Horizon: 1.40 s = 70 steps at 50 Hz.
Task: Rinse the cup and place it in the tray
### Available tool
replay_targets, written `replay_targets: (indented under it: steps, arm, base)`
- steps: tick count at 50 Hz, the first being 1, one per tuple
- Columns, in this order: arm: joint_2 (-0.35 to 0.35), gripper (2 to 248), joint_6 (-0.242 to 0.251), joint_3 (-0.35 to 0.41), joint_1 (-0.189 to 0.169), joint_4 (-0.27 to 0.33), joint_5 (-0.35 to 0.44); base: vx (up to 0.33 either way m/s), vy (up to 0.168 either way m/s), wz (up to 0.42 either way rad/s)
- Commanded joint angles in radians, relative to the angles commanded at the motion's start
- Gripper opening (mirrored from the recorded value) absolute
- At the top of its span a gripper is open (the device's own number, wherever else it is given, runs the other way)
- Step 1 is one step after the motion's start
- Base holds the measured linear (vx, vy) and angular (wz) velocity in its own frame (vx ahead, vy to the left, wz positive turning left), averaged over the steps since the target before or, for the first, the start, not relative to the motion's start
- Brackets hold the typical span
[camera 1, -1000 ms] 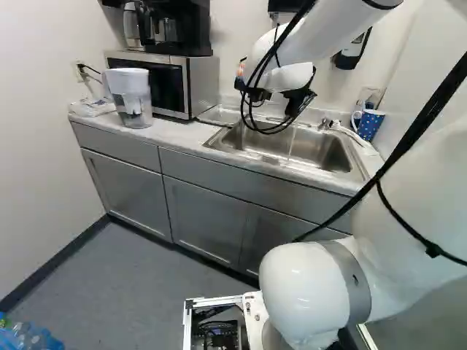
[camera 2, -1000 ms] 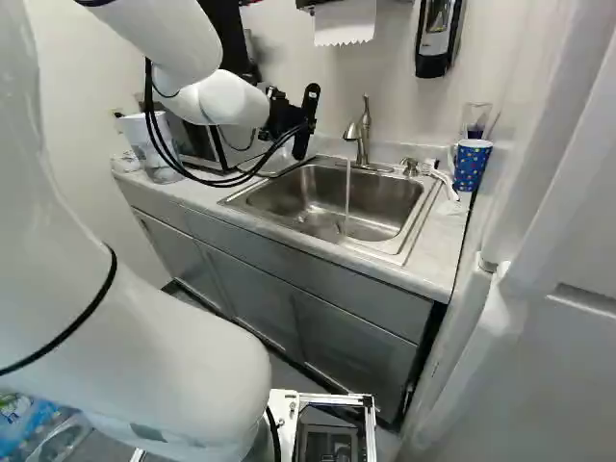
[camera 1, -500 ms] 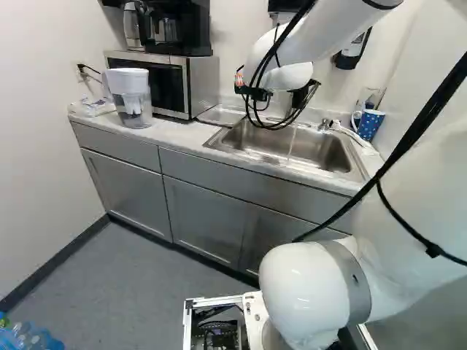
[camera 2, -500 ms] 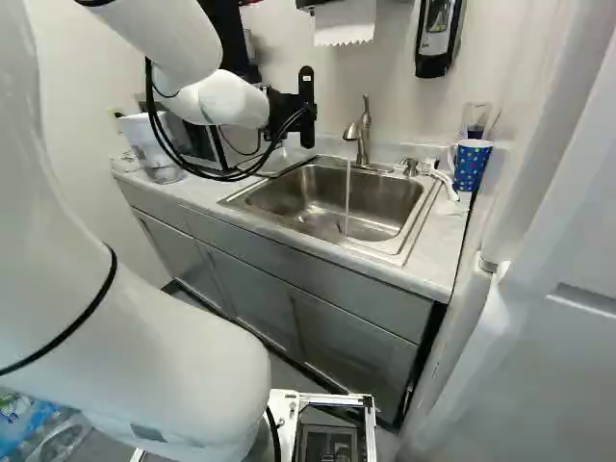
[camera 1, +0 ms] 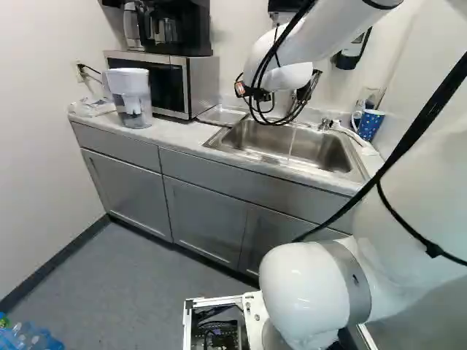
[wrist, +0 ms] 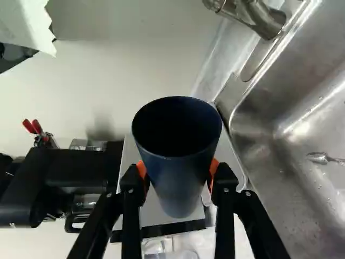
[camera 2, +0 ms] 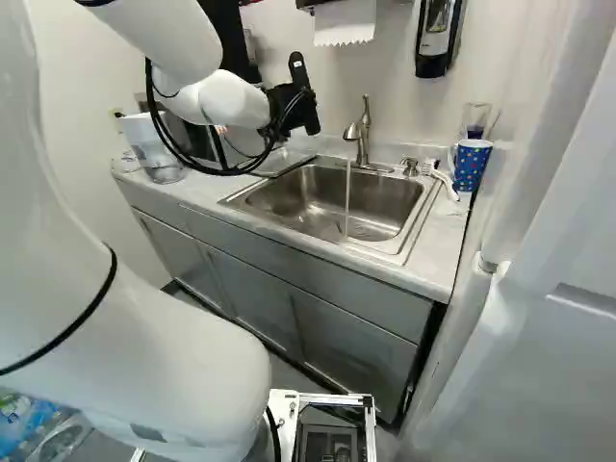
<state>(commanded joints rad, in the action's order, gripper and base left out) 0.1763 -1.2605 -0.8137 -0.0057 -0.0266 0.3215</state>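
Observation:
At the left of the sink in the right base view, my black gripper (camera 2: 296,96) hangs in the air, its fingertips hidden. In the wrist view the gripper (wrist: 177,175) is shut on a dark blue cup (wrist: 178,183), orange pads on both sides, and its open mouth faces the camera. The base views do not clearly show the cup. A thin water stream (camera 2: 347,197) runs from the faucet (camera 2: 360,130) into the steel sink (camera 2: 289,221), right of the gripper. A shallow tray (camera 1: 221,115) lies on the counter between sink and microwave.
Left of the tray stand the microwave (camera 1: 197,84), with a coffee maker (camera 1: 175,29) on top, and a water pitcher (camera 1: 133,98). A dotted blue mug (camera 2: 472,164) stands right of the sink. Soap and paper towel (camera 2: 345,21) dispensers hang above. A spoon (wrist: 321,157) lies in the sink.
The gripper has turned about the wrist, its black body swinging from one slant through upright to the opposite slant, with the cup in it. The base and the upper arm look unmoved.

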Motion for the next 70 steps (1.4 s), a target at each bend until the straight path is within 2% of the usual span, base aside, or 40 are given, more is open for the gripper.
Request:
replay_targets:
  steps: [70]
  arm:
    - [0.000,124,0.736,0.000,0.000,0.000,0.000]
  base:
    - [0.000,0.000,0.000]
